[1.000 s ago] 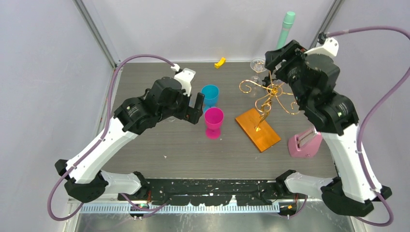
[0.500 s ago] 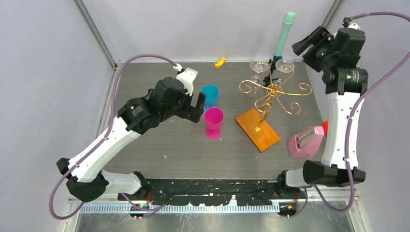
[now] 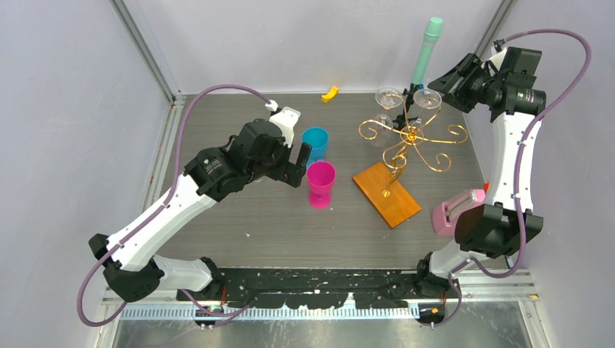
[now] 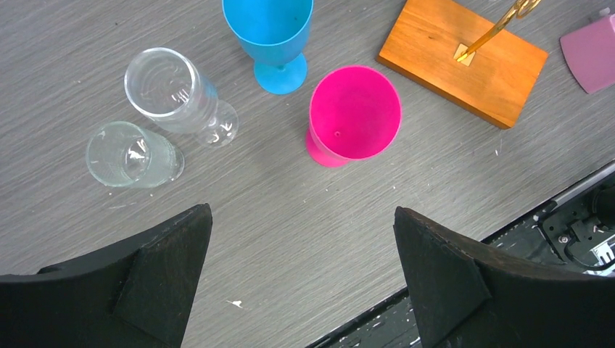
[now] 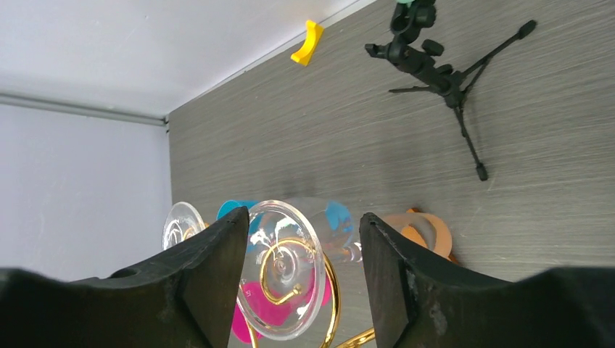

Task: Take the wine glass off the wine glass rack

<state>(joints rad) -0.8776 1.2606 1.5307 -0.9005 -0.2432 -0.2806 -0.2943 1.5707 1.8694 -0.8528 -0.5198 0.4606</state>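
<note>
Right arm (image 3: 508,159) reared up tall at the far right corner, right gripper (image 3: 444,81) tipped toward the wine glass rack (image 3: 410,138). Fingers spread, and the wine glass (image 5: 279,279) hangs foot-up on a gold curl right in the gap, not clamped. Left arm (image 3: 181,203) bent low, left gripper (image 4: 301,217) wide open over the pink cup (image 4: 354,112) and blue cup (image 4: 270,29). Dark wood-grain table (image 3: 290,232), pale walls (image 3: 290,43), a second glass (image 3: 388,98) hanging on the rack alongside.

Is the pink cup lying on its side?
No, the pink cup stands upright on the table with its open mouth facing up, beside the blue cup.
</note>
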